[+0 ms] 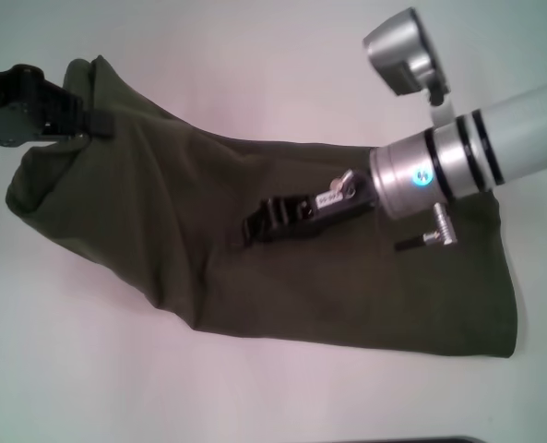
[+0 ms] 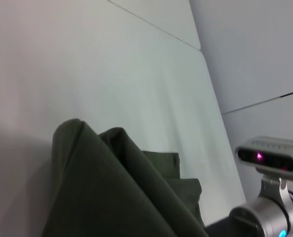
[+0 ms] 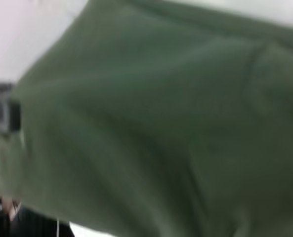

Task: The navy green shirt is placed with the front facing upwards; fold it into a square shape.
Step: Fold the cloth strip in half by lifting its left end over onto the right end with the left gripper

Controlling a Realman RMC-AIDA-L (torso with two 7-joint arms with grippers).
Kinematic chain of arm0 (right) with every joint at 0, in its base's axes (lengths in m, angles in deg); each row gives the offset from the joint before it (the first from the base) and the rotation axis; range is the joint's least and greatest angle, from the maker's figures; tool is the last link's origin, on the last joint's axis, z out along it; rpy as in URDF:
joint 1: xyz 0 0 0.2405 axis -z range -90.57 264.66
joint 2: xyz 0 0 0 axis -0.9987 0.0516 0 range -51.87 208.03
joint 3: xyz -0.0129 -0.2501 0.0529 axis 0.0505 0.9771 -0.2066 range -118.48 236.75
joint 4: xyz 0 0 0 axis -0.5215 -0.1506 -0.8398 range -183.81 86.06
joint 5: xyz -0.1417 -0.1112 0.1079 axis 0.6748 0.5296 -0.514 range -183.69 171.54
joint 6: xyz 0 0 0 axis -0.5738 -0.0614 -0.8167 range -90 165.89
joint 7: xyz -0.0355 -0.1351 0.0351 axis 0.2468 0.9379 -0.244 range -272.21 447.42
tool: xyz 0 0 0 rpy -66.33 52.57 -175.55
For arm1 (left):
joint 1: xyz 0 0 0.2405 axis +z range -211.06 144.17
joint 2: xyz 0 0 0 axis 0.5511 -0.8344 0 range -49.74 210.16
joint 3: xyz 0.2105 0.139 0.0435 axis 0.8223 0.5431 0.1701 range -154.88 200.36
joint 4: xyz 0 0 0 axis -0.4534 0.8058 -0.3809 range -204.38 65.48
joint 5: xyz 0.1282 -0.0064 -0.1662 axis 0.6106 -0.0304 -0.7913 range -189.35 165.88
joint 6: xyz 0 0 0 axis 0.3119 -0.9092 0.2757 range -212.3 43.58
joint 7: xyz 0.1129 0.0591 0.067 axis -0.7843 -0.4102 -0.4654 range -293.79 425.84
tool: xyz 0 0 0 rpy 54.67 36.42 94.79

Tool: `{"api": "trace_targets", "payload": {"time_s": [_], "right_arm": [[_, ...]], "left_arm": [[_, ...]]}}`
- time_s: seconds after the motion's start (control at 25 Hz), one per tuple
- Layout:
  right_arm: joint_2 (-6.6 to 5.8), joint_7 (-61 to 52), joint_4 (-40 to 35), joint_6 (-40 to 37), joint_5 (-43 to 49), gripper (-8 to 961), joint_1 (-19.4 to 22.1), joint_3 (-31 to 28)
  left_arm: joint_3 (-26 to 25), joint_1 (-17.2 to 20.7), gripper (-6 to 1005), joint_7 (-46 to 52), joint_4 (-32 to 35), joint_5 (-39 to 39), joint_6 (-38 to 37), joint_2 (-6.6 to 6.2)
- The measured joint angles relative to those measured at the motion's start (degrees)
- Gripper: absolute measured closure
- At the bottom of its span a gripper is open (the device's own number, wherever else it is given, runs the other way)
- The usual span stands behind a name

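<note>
Across the pale bench (image 1: 255, 388) lies the navy green shirt (image 1: 190, 231), folded into a long band with its plain olive side up — no lettering or collar shows in any view. It runs from the far left of the head view, where a corner is bunched and lifted off the surface, down to a flat, squared end at the near right. The left tool (image 1: 79, 125) sits at that raised corner, its dark fingers closed on the cloth, which hangs from the grip in slanting creases. The left wrist view shows the same lifted fabric as a peaked fold (image 2: 87, 163) standing above the bench, with flatter layers behind it. The right tool (image 1: 255, 229) reaches in from the right and moves low over the middle of the shirt, its black fingertips against the cloth — whether it pinches the fabric or merely presses on it cannot be told. The right wrist view is filled with olive cloth (image 3: 161, 128) close up.
</note>
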Motion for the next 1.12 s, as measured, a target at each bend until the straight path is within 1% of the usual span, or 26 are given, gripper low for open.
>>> {"api": "trace_targets", "payload": {"time_s": [0.12,0.36,0.6,0.76,1.12], "right_arm": [[0.12,0.02,1.44,0.38,-0.08,954,-1.36,1.75],[0.14,-0.2,3.35,1.29,0.05,954,-2.59,3.23],[0.3,-1.09,4.03,3.82,0.22,954,-3.54,5.53],[0.61,-2.52,4.14,6.36,0.08,954,-4.37,7.6],[0.79,-3.44,5.18,11.13,0.06,953,-7.02,7.96]], "left_arm": [[0.09,0.0,962,0.07,-0.03,0.0,0.23,0.02],[0.0,0.34,962,-0.14,0.03,0.01,0.37,0.13],[-0.06,0.43,963,-0.23,-0.04,0.01,0.4,0.23],[0.19,0.44,963,-0.26,-0.14,0.01,0.35,0.6],[0.25,0.53,963,-0.72,-1.38,0.01,-0.59,1.24]]}}
